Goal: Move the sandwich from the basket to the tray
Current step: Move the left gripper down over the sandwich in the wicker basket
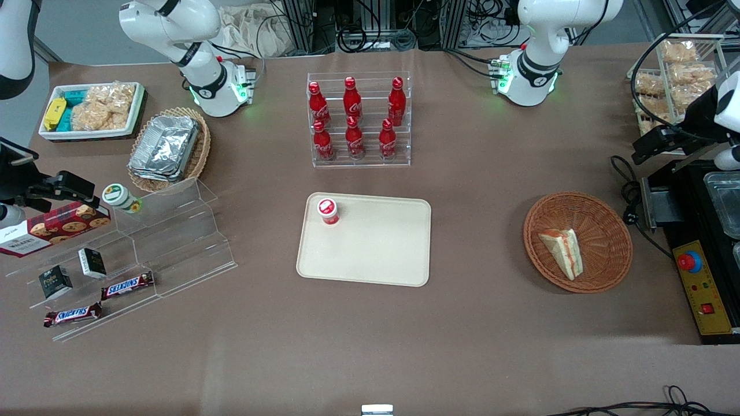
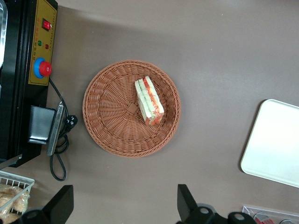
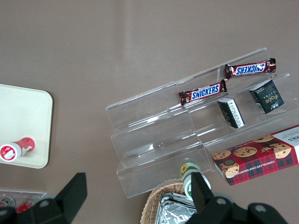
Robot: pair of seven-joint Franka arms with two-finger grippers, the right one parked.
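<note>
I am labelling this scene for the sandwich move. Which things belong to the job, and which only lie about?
For the job: sandwich, basket, tray, open gripper above the basket.

Lying about: red-capped bottle on the tray, cola bottles, Snickers bars, cookie box.

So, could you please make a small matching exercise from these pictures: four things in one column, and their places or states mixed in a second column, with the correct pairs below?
Things:
1. sandwich
2. small red-capped cup
3. red bottles
4. gripper

Places or states:
a. on the tray, at a corner
b. open, above the table beside the basket
c. lying in the basket
d. upright in a clear tiered rack

Pairs: 1-c, 2-a, 3-d, 4-b
</note>
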